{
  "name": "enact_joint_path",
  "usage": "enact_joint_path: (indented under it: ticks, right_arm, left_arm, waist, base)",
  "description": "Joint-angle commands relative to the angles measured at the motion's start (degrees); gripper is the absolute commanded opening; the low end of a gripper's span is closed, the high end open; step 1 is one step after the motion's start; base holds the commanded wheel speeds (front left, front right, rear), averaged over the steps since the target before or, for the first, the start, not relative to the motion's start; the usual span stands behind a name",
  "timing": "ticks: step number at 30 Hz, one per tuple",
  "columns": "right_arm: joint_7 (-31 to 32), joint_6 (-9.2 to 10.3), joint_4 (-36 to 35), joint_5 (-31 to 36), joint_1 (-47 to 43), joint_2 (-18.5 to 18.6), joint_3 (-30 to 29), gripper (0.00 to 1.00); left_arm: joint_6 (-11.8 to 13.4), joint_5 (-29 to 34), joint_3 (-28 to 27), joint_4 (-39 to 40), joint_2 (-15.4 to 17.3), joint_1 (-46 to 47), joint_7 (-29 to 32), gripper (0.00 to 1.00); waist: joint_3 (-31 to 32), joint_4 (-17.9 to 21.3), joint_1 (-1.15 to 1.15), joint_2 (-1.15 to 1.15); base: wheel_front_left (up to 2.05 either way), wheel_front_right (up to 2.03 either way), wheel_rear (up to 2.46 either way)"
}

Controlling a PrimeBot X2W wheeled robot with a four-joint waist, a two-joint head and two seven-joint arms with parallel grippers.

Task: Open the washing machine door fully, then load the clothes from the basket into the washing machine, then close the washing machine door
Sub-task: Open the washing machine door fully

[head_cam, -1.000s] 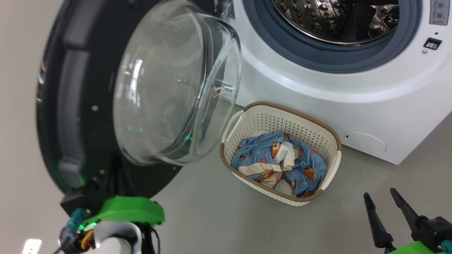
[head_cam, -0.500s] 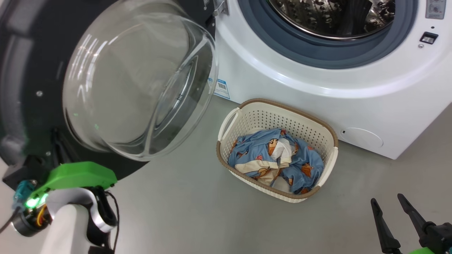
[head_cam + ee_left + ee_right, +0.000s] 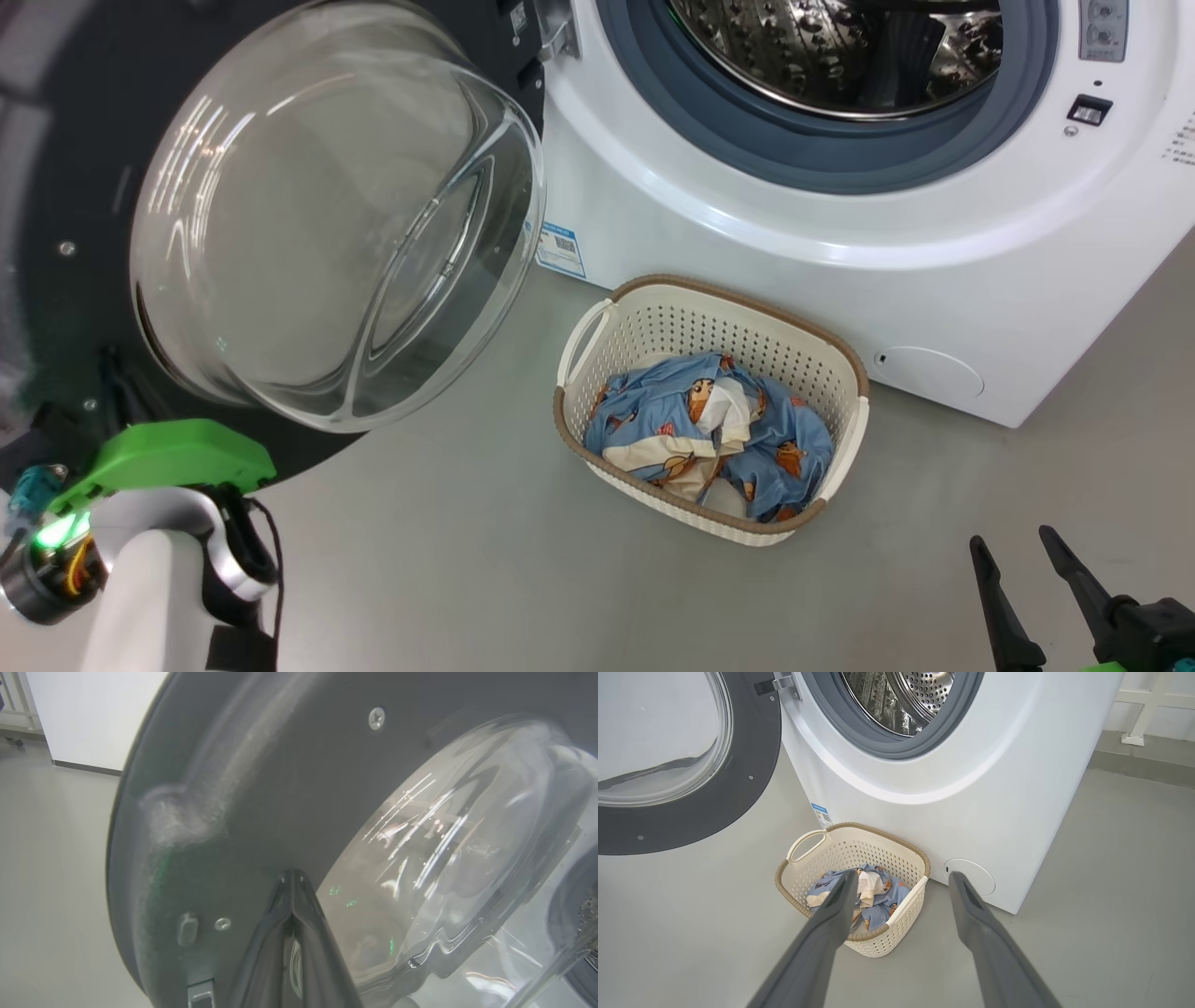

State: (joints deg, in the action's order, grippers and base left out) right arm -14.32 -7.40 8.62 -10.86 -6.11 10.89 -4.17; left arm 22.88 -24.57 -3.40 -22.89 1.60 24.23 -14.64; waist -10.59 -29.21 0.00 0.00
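As the washing machine door, upper left, is pushed wide, the left gripper, jaws shut, is best pressed steadily; the right gripper is spread wide.

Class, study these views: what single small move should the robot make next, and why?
Probably lower the open right hand onto the clothes. The washing machine door stands swung wide, the drum is exposed, and the clothes lie in the basket just ahead of that hand.
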Motion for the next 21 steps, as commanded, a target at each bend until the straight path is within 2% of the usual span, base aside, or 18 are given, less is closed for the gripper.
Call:
enact_joint_path:
  ticks: [1,9,17,21]
  right_arm:
    - [-0.68,-0.09,-0.84,-0.40,0.01,0.38,1.14,1.00]
    - [-0.68,-0.09,0.29,-0.34,0.40,-1.03,1.34,1.00]
    - [-0.68,-0.09,1.12,-0.34,1.03,-3.00,1.32,1.00]
    - [-0.68,-0.09,1.44,-0.39,0.84,-3.60,0.93,1.00]
  left_arm:
    - [-0.04,1.24,-3.38,-0.09,2.46,2.38,-0.35,0.00]
    - [-1.63,4.14,-5.77,-6.20,3.88,4.40,-0.36,0.00]
    - [-3.45,6.35,-7.93,-12.67,7.09,7.18,-0.36,0.00]
    - [-3.85,6.72,-8.97,-13.15,7.22,7.90,-0.36,0.00]
  waist:
    - [0.59,-0.11,0.00,0.00]
    - [2.77,0.27,0.00,0.00]
    - [4.01,2.37,0.00,0.00]
    - [4.26,3.04,0.00,0.00]
  base:
    - [0.00,0.00,0.00]
    - [0.00,0.00,0.00]
    - [0.00,0.00,0.00]
    - [0.00,0.00,0.00]
